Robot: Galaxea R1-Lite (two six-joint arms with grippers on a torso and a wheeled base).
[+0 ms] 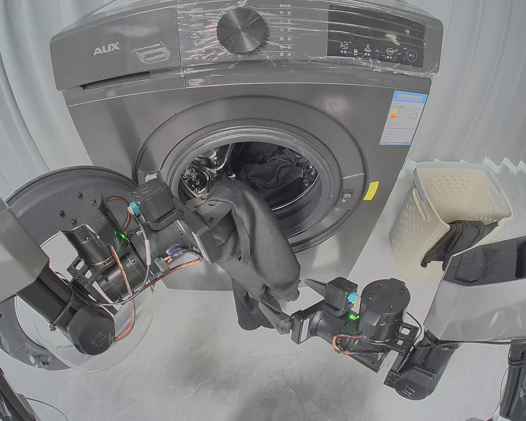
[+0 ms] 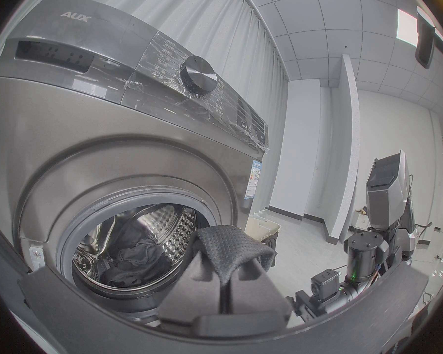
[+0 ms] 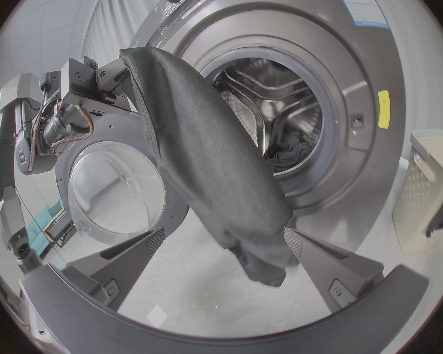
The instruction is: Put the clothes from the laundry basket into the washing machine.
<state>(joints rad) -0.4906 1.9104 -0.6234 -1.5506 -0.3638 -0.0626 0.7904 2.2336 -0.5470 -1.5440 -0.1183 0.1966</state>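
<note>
One garment in tight left gripper

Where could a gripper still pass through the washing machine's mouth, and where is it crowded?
The mouth's right half, between the dark garment and the door seal, looks free. Its lower left is crowded: the left gripper holds the garment hanging across the rim there. Bare floor lies between the open door and the right gripper.
</note>
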